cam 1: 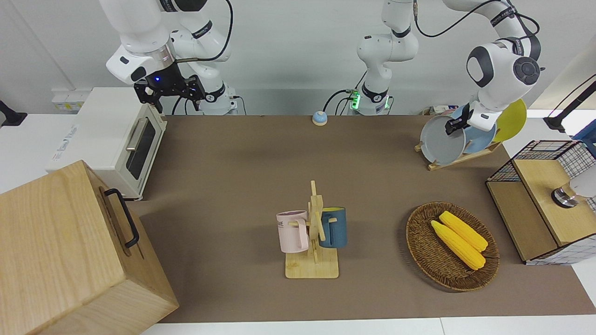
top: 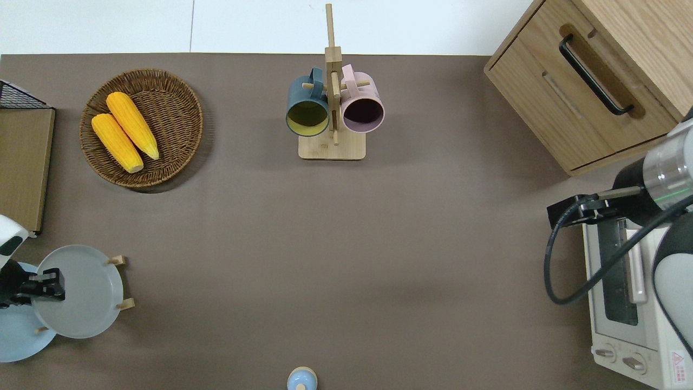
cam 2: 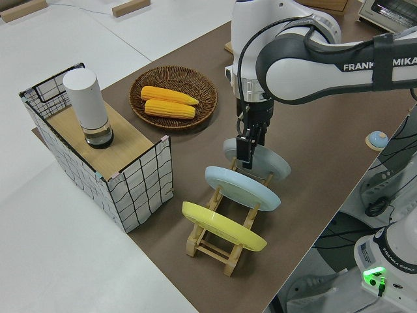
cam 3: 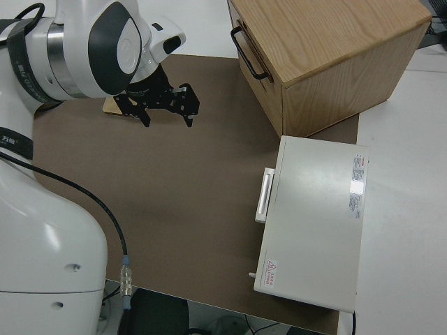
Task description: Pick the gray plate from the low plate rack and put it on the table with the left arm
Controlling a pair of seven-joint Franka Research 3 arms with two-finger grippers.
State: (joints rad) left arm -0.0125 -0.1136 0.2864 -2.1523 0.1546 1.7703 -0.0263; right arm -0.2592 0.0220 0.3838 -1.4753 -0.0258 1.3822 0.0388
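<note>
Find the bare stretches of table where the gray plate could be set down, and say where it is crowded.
The widest bare stretch of the table lies between the low plate rack, mug stand and toaster oven. It is crowded at the left arm's end, around the wicker basket and wire-mesh box.

The left arm (cam 2: 339, 62) carries the brand lettering "FRANKA" in white on its dark forearm band, followed by further letters that begin "MIKA" and run out of the left side view. The toaster oven (cam 3: 314, 223) bears a red triangular warning sign on a label at one corner of its top panel and a second label with small print that is illegible. The pink mug (cam 1: 292, 231) shows dark lettering, too small to read.
</note>
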